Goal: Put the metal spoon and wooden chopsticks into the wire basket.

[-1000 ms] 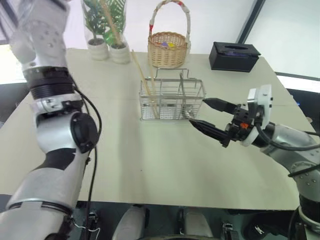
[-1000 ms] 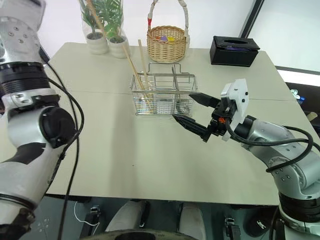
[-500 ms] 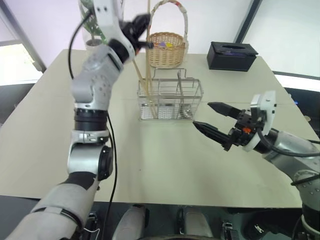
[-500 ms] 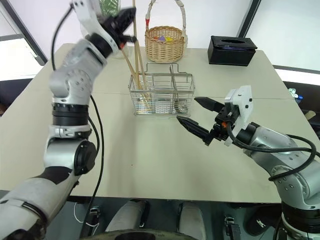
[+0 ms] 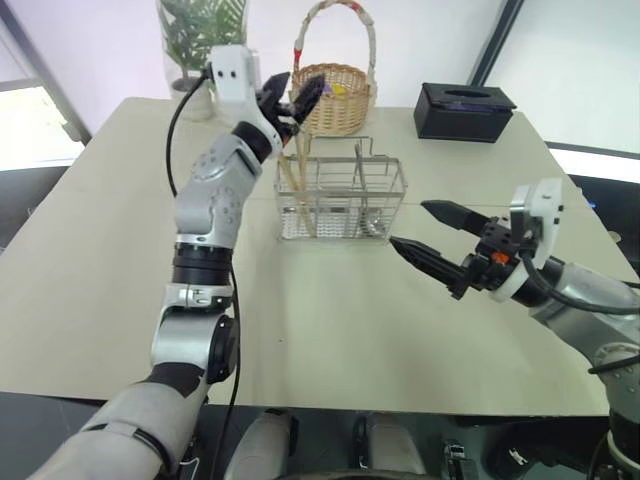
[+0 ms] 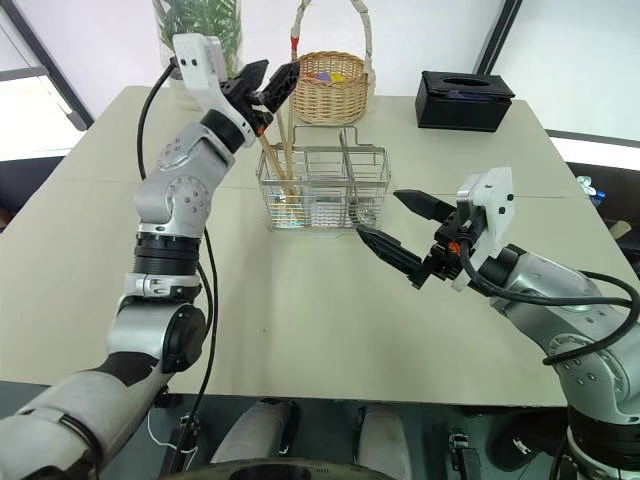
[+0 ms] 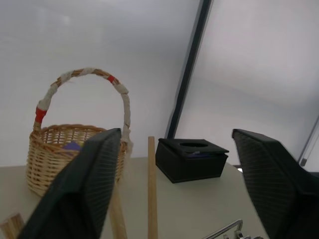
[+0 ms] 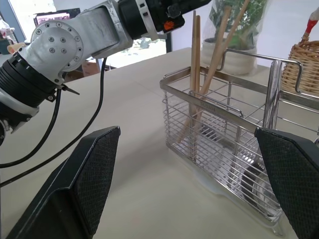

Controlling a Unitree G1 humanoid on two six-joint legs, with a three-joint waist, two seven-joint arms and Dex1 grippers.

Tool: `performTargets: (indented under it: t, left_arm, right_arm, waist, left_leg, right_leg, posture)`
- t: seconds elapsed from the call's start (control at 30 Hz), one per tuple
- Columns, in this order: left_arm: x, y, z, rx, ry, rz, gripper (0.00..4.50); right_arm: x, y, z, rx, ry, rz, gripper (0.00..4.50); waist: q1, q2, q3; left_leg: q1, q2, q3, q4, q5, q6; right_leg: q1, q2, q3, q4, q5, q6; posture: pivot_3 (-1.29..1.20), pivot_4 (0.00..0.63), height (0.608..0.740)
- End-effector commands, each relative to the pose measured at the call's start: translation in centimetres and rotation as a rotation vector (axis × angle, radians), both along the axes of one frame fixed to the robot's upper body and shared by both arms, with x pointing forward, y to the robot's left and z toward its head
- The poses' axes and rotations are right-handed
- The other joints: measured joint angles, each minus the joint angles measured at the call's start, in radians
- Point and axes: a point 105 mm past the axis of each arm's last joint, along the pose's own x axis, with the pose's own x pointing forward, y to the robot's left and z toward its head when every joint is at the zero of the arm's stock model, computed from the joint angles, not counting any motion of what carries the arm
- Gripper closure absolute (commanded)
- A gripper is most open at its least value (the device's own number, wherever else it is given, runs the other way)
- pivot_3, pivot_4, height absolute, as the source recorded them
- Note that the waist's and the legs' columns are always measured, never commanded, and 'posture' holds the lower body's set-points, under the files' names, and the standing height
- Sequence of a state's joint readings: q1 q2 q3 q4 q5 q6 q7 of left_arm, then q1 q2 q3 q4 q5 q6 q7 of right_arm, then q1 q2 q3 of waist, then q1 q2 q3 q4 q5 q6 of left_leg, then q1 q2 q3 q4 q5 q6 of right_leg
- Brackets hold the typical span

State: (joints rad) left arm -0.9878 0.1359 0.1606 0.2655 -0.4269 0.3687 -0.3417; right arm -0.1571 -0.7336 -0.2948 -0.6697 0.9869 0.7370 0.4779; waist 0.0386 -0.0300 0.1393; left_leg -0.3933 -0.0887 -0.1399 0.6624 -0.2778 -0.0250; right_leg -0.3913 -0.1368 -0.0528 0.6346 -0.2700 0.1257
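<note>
Wooden chopsticks (image 6: 278,165) stand in the wire basket (image 6: 322,190); left gripper (image 6: 268,84) jaws apart above, right gripper (image 6: 392,226) jaws apart nearby.

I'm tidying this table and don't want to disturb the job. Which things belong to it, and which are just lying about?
Part of the job:
- wire basket
- chopsticks, standing in the basket's left end
- spoon, in its right end
- left gripper, open around the chopstick tops
- right gripper, open

Just lying about:
- wicker basket
- black tissue box
- potted plants
</note>
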Motion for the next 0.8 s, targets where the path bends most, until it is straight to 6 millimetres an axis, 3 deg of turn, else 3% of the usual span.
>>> performTargets:
  t: [0.03, 0.17, 0.3, 0.4, 0.53, 0.7, 0.8]
  left_arm:
    - [-1.4, 0.7, 2.4, 0.013, -0.097, 0.017, 0.03]
    - [-2.3, 2.6, 3.6, 0.087, -0.137, 0.069, 0.03]
    - [-2.7, 6.7, 3.7, 0.276, -0.126, 0.135, 0.03]
    - [-3.9, 9.9, 2.7, 0.469, -0.117, 0.121, 0.03]
    - [-6.8, 13.0, -0.4, 0.721, -0.069, 0.042, 0.03]
    - [-11.0, 13.2, -3.4, 0.800, 0.008, -0.142, 0.03]
    - [-12.2, 13.0, -4.5, 0.800, 0.047, -0.183, 0.03]
  right_arm:
    - [0.0, 0.0, 1.0, -0.003, -0.043, 0.011, 0.00]
    - [0.4, -0.1, 1.0, -0.018, -0.050, 0.019, 0.00]
    - [1.1, -1.7, 1.1, -0.076, -0.059, -0.011, 0.00]
    - [1.7, -3.8, 0.9, -0.129, -0.055, -0.059, 0.00]
    - [1.8, -7.0, 0.4, -0.212, -0.038, -0.118, 0.00]
    - [1.8, -9.6, -0.7, -0.272, -0.012, -0.161, 0.00]
    - [2.0, -9.8, -1.4, -0.285, -0.003, -0.170, 0.00]
  waist:
    - [0.000, 0.000, 0.000]
    - [-0.002, 0.001, 0.000]
    - [-0.003, 0.002, 0.001]
    - [-0.004, 0.004, 0.001]
    - [-0.002, 0.005, 0.002]
    - [0.003, 0.007, 0.002]
    - [0.002, 0.008, 0.003]
  left_leg:
    - [0.000, 0.000, 0.000, 0.000, 0.000, 0.000]
    - [0.000, 0.000, 0.000, 0.000, 0.000, 0.000]
    - [0.001, 0.000, 0.000, -0.001, 0.000, 0.000]
    - [0.001, 0.000, 0.000, -0.002, 0.000, 0.000]
    - [0.001, 0.000, 0.000, -0.003, 0.000, 0.000]
    - [0.001, 0.000, -0.001, -0.004, -0.001, 0.001]
    - [0.001, 0.000, 0.000, -0.003, -0.001, 0.001]
  right_leg:
    - [0.000, 0.000, 0.000, 0.000, 0.000, 0.000]
    - [0.000, 0.000, 0.000, 0.000, 0.000, 0.000]
    - [-0.001, 0.001, 0.000, 0.000, 0.000, 0.000]
    - [-0.001, 0.001, 0.000, 0.000, 0.000, 0.000]
    - [-0.001, 0.001, 0.001, 0.000, 0.000, -0.001]
    - [-0.002, -0.001, 0.001, -0.005, -0.002, -0.004]
    - [0.000, -0.003, 0.002, -0.005, -0.002, -0.005]
  posture:
    - [0.00, 0.150, 0.655]
    - [0.00, 0.150, 0.655]
    - [0.00, 0.150, 0.655]
    - [0.00, 0.150, 0.655]
    - [0.00, 0.150, 0.655]
    - [0.00, 0.150, 0.655]
    - [0.00, 0.150, 0.655]
